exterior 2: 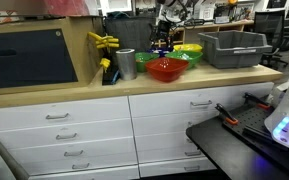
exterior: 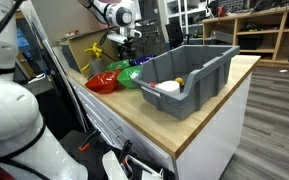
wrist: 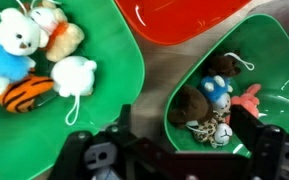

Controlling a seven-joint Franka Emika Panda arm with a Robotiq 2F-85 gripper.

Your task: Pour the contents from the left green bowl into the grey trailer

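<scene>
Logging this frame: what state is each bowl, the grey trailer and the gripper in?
left green bowl: upright, holding plush toys, not gripped.
second green bowl: upright, holding small toys.
red bowl: upright, visible part bare.
grey trailer: upright, a few items inside.
gripper: open, hovering over the bowls.

left green bowl (wrist: pixel 124 80): bright green, square with rounded corners, deep, smooth plastic; upright.
bowl contents: small plush toys (wrist: pixel 44 60) heaped together, a white bear, a white animal, a tiger-striped one and a tan one.
bowl place: on the tabletop's middle stretch, off the edges.
grey trailer (exterior: pixel 206 75) (exterior 2: pixel 234 52): large grey rectangular bin with tall walls, a thick rim and one lowered lip; upright.
trailer place: at the tabletop's end, filling that corner.
</scene>
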